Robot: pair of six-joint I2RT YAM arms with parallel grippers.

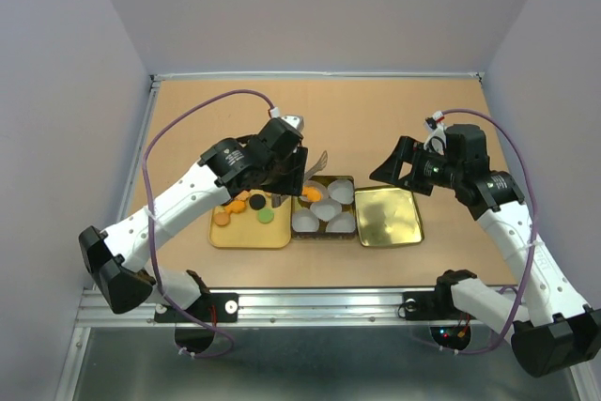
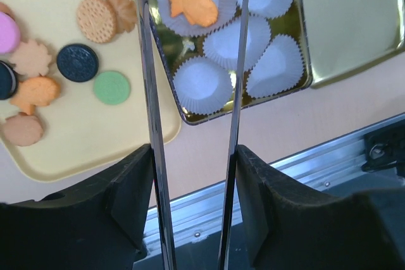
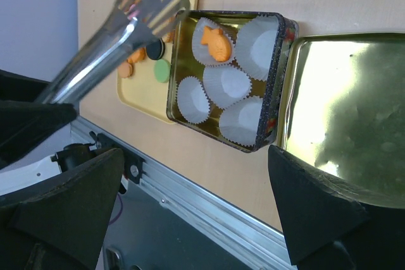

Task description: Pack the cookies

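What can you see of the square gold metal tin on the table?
The square gold metal tin sits open and flat on the wooden table, shiny inside, dark patterned outside. It holds five white fluted paper cups; one carries an orange fish-shaped cookie, the rest look empty. A yellow tray lies close on its left, its gold lid on its right.

Robot lab test cell, plain grey enclosure walls (image 1: 66, 91), wooden table (image 1: 376, 119) (aluminium rail (image 1: 310, 305) at near edge), bolted arms
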